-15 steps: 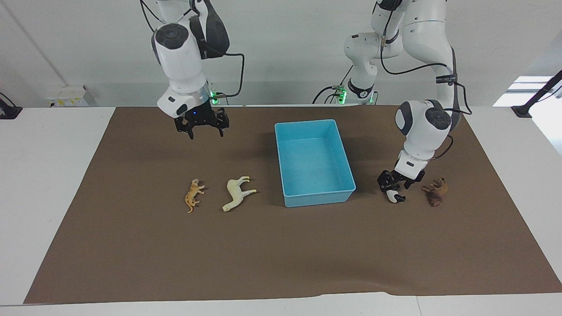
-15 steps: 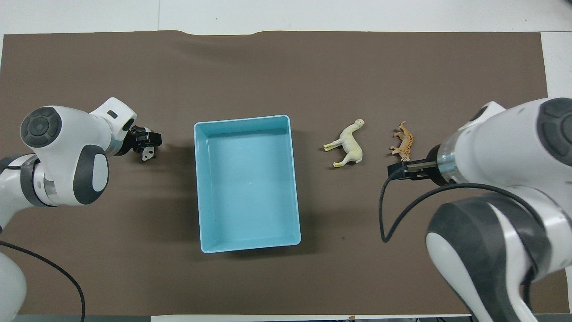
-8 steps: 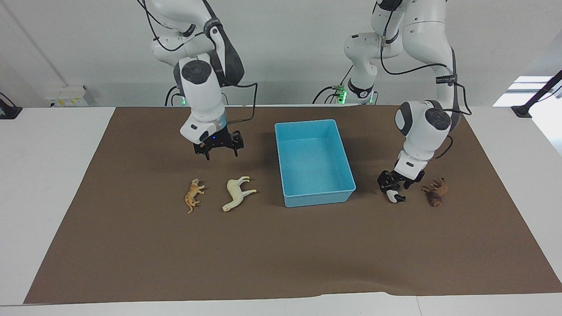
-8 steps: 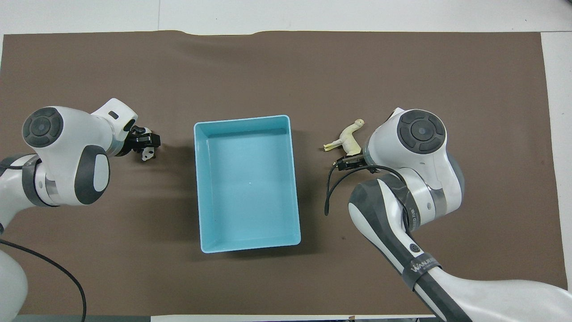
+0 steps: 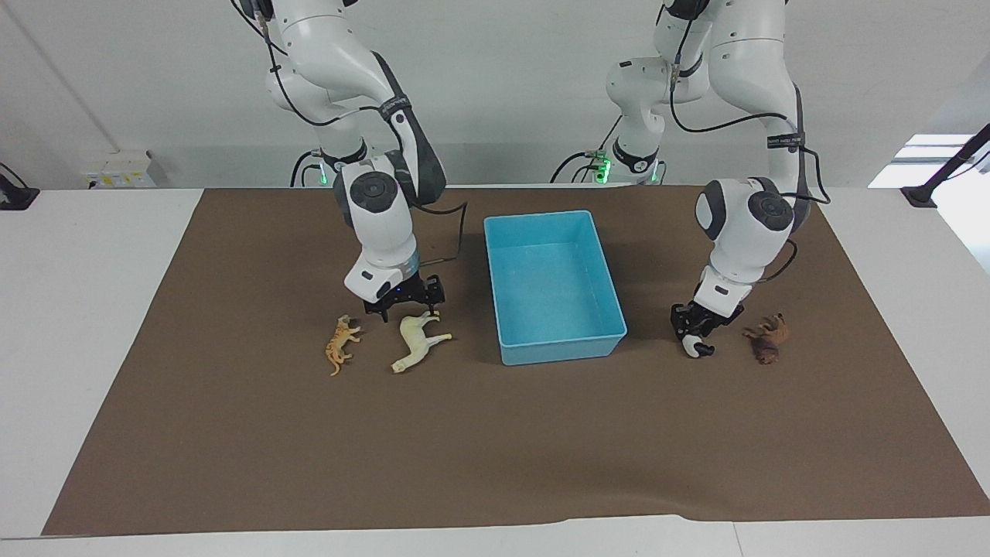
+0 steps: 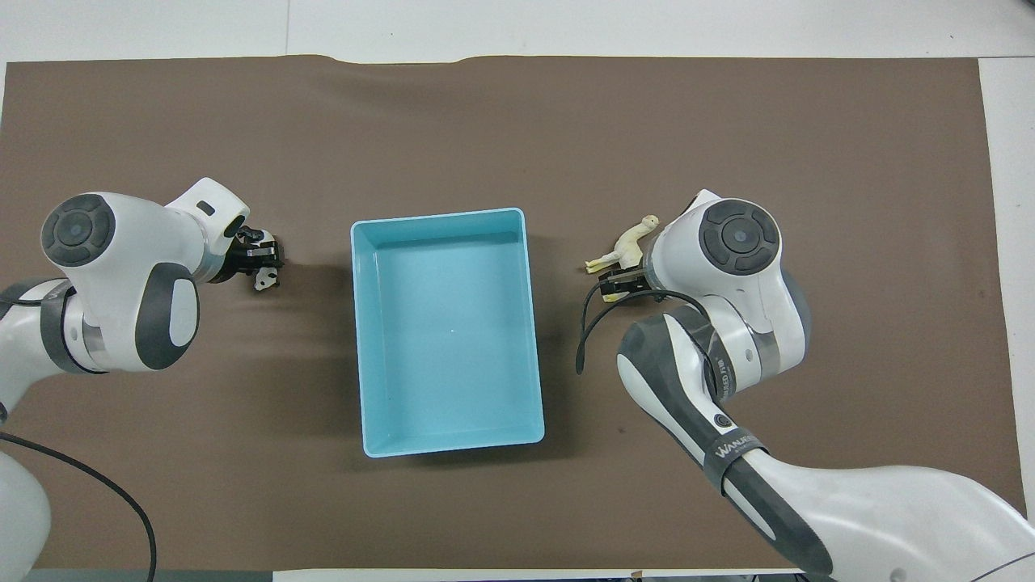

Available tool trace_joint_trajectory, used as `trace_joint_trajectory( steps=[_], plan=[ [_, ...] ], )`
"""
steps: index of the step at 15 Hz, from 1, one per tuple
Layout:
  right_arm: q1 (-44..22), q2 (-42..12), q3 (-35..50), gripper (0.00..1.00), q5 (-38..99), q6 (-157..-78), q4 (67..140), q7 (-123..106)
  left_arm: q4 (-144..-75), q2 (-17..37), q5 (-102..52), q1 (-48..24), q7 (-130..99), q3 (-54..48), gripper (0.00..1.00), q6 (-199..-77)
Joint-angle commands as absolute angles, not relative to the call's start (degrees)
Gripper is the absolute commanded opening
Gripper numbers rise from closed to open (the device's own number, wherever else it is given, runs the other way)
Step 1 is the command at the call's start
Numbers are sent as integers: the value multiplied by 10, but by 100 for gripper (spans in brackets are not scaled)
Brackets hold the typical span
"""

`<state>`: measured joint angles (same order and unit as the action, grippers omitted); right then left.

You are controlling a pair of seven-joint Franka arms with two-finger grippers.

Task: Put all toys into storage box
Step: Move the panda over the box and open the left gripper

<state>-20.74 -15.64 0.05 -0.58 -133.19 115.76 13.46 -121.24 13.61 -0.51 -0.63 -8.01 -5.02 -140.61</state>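
Observation:
The light blue storage box [image 5: 561, 347] [image 6: 449, 323] stands mid-table with nothing in it. Toward the left arm's end, the panda [image 5: 696, 348] [image 6: 265, 280] lies on the mat with my left gripper [image 5: 700, 328] [image 6: 259, 255] down on it, fingers drawn in against it. The dark brown shaggy animal [image 5: 767, 338] lies just beside it, hidden under the arm from overhead. Toward the right arm's end lie the cream horse [image 5: 416, 340] [image 6: 629, 245] and the orange tiger [image 5: 339, 345]. My right gripper [image 5: 404, 308] hangs open, low over the horse's end nearer the robots.
A brown mat [image 5: 495, 449] covers the table, with bare white table [image 5: 85, 309] around it. The right arm's black cable [image 6: 590, 339] loops down beside the box. From overhead the right arm covers the tiger.
My right gripper has come down and toward the box, from well above the mat to just over the horse. My left gripper's fingers have closed in on the panda. The toys have not moved.

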Motion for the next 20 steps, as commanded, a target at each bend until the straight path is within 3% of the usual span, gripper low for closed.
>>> trace_joint_trajectory(
  steps=[1,6,8,11,12,13,14,15,18,20],
  plan=[
    [-214,-172,-4,100,-39,-1335,1141,162,-1150,121,-8,-44,-146,-44,32,-1322],
    [-214,-187,-4,100,-42,-1361,1141,167,-935,111,-9,-96,-267,-56,32,-1024],
    [-218,-192,-4,100,-42,-1368,1142,167,-938,96,-11,-132,-336,-69,32,-1000],
    [-219,-193,-4,98,-42,-1373,1146,167,-1056,46,-11,-213,-411,-70,34,-1060],
    [-219,-193,-4,84,-43,-1374,1146,166,-1109,22,-11,-237,-428,-69,36,-1110],
    [-219,-193,-4,57,-47,-1374,1146,165,-1155,6,-11,-250,-445,-69,43,-1157],
    [-219,-192,-4,23,-56,-1374,1146,164,-1186,-7,-11,-252,-446,-70,67,-1178],
    [-219,-192,-4,0,-64,-1374,1147,163,-1193,-11,-9,-253,-443,-69,100,-1179],
    [-220,-192,-4,0,-89,-1368,1147,164,-1168,-5,-4,-237,-437,-65,100,-1166],
    [-220,-191,-4,0,-90,-1354,1145,167,-1149,-1,17,-189,-377,-66,100,-1165]
  ],
)
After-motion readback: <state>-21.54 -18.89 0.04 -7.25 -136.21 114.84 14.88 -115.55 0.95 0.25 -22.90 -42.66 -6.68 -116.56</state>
